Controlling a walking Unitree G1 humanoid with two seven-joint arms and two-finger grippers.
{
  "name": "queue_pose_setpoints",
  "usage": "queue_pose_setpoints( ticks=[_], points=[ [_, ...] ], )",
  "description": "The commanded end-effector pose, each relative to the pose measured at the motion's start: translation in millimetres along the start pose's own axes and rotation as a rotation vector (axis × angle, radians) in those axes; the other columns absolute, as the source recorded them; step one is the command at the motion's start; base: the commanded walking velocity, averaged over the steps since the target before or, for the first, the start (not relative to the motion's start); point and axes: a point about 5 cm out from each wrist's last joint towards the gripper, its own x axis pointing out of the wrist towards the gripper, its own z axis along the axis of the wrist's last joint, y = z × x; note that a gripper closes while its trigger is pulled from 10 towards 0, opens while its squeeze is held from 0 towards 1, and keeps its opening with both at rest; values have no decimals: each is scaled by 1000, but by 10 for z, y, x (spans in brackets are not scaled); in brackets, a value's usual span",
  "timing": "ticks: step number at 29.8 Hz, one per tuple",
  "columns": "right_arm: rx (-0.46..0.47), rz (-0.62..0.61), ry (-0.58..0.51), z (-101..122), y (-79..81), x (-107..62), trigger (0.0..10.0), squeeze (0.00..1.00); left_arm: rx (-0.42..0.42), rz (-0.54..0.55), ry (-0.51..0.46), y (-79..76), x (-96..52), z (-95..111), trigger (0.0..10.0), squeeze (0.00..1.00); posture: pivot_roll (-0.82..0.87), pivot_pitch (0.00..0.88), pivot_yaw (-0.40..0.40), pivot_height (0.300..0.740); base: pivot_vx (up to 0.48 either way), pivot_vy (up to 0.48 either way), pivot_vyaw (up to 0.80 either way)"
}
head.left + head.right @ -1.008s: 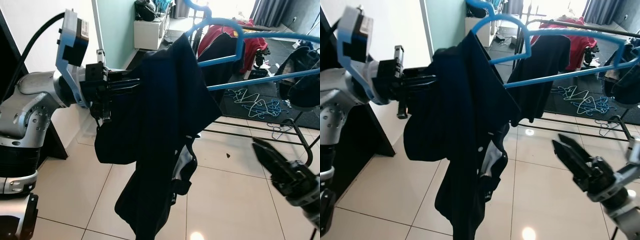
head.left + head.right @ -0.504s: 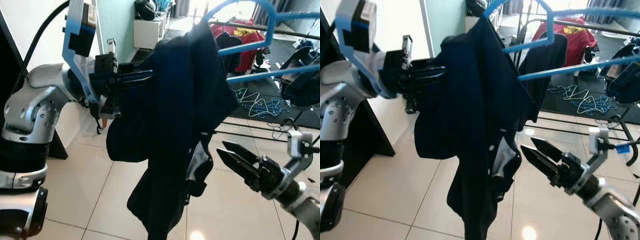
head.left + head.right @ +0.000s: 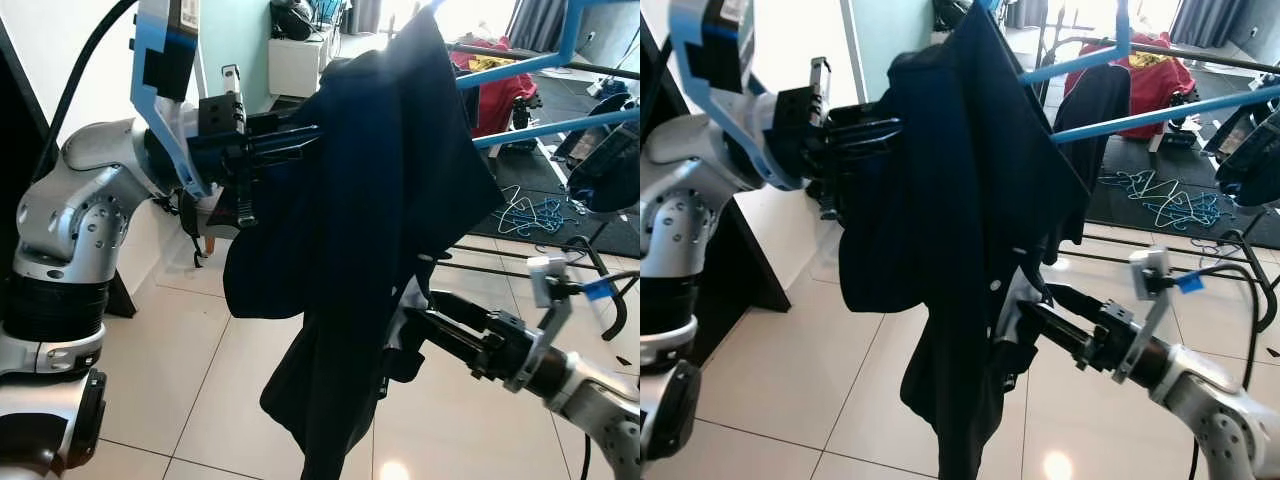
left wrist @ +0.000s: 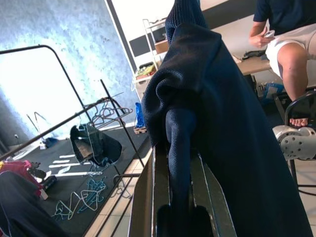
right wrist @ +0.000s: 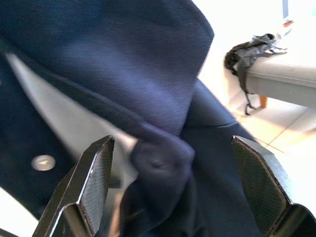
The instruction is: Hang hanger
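A dark navy garment [image 3: 380, 220] hangs on a blue hanger [image 3: 1080, 62], held up in front of me. My left gripper [image 3: 300, 140] is shut on a fold of the cloth near its shoulder; in the left wrist view the fabric [image 4: 197, 98] is pinched between the fingers [image 4: 158, 187]. My right gripper [image 3: 425, 318] reaches in from the right at the garment's lower part. It is open, its fingers [image 5: 94, 182] spread wide on either side of a bunched flap with a snap button [image 5: 43, 162].
A black clothes rack [image 3: 520, 250] stands behind, with a red garment [image 3: 495, 85] and a dark one [image 3: 610, 170] on it. Loose hangers [image 3: 525, 215] lie on the floor mat. A dark cabinet [image 3: 15, 110] is at my left. A seated person [image 4: 291, 29] is nearby.
The left arm has lifted the garment higher and to the right. The right gripper has come in from the lower right, and its open fingers now reach the garment's lower cloth.
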Motion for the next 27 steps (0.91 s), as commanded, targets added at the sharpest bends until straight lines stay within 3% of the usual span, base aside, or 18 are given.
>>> queue_pose_setpoints(
  ticks=[1, 4, 5, 6, 7, 8, 9, 11, 12, 24, 27],
  points=[
    [-6, -25, 14, -16, -42, -2, 10000, 0, 19, -3, -60, 6, 43, 107, 10000, 0, -12, 69, -38, 740, 0, 0, 0],
    [-9, -25, 0, 2, -54, 1, 10000, 0, 19, -2, -74, 10, 51, 126, 10000, 0, -11, 66, -40, 740, 0, 0, 0],
    [-8, -18, -9, 12, -55, 5, 8824, 0, 16, -1, -83, 12, 55, 137, 10000, 0, -11, 66, -40, 740, 0, 0, 0],
    [-8, -18, -9, 12, -55, 5, 8824, 0, 16, -1, -83, 12, 55, 137, 10000, 0, -11, 66, -40, 740, 0, 0, 0],
    [-7, -11, -16, 19, -54, 10, 3686, 0, 14, -2, -90, 12, 58, 145, 10000, 0, -9, 65, -40, 740, 0, 0, 0],
    [-7, -11, -16, 19, -54, 10, 3686, 0, 14, -2, -90, 12, 58, 145, 10000, 0, -9, 65, -40, 740, 0, 0, 0],
    [-6, 1, -20, 22, -49, 18, 2039, 0, 11, -4, -96, 11, 61, 152, 10000, 0, -9, 65, -40, 740, 0, 0, 0],
    [-5, 9, -22, 24, -46, 24, 2039, 0, 8, -5, -100, 10, 64, 157, 10000, 0, -9, 65, -40, 740, 0, 0, 0],
    [-3, 30, -24, 25, -27, 41, 0, 0, 5, -8, -103, 7, 68, 159, 10000, 0, -6, 62, -39, 740, 0, 0, 0],
    [-10, 71, -49, 78, -5, 101, 0, 0, -3, -12, -107, -5, 95, 161, 10000, 0, -2, 57, -39, 740, 0, 0, 0],
    [-16, 50, -81, 126, -31, 86, 0, 0, 7, -8, -68, -8, 83, 103, 10000, 0, -4, 58, -38, 740, 0, 0, 0]
  ],
)
